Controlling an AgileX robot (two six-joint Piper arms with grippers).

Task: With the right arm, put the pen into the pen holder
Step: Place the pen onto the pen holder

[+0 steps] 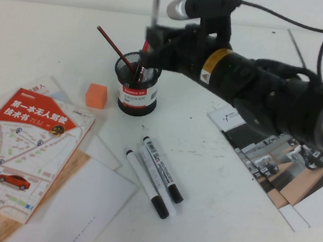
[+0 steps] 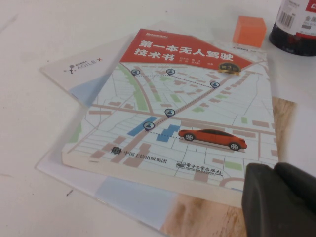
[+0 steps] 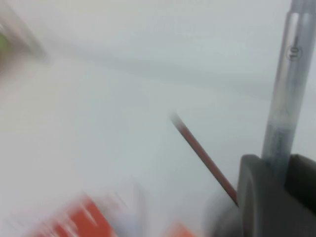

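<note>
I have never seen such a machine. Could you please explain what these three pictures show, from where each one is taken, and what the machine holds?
It is a two-armed robot at a white table. The high view looks down from above; the other two come from cameras on each wrist.

The right gripper hangs above the black mesh pen holder and is shut on a slim silver pen, held upright; its wrist view shows the pen between the fingers. A red pencil leans in the holder.

The left gripper hovers near a map-cover book.

Also there: an orange block, two white markers, a brochure.
</note>
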